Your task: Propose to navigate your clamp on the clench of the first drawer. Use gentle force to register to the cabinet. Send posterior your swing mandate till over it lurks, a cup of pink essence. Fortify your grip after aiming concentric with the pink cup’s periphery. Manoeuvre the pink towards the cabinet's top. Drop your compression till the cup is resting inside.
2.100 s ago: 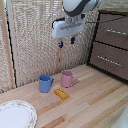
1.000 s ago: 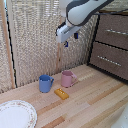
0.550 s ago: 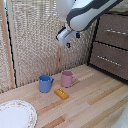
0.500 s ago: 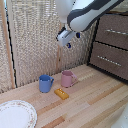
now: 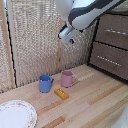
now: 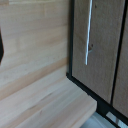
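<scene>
At the exterior view's far left a white plate with a patterned rim lies on the pale wooden table, partly cut by the frame edge; behind it a pale woven reed screen stands upright along the back of the table; moving rightward, the blue mug stands upright near the screen, and just beside it, on its right, stands the pink cup, upright, its loop handle turned toward the exterior view's right, the two mugs close but apart; in front of them, between the pair and a little nearer the camera, a small orange block lies flat on the wood; above the pink cup, well clear of it and holding nothing, hangs the clamp, tilted, at the end of the bulky white arm that enters from the top; its short fingers are spread wide open, and the wrist view does not show them; at the exterior view's right stands the cabinet, dark brown, with the first drawer above another drawer, each bearing a silver bar; the clench is untouched, well apart from the clamp; the wrist view shows a dark drawer front with a silver handle beside the pale wood.
</scene>
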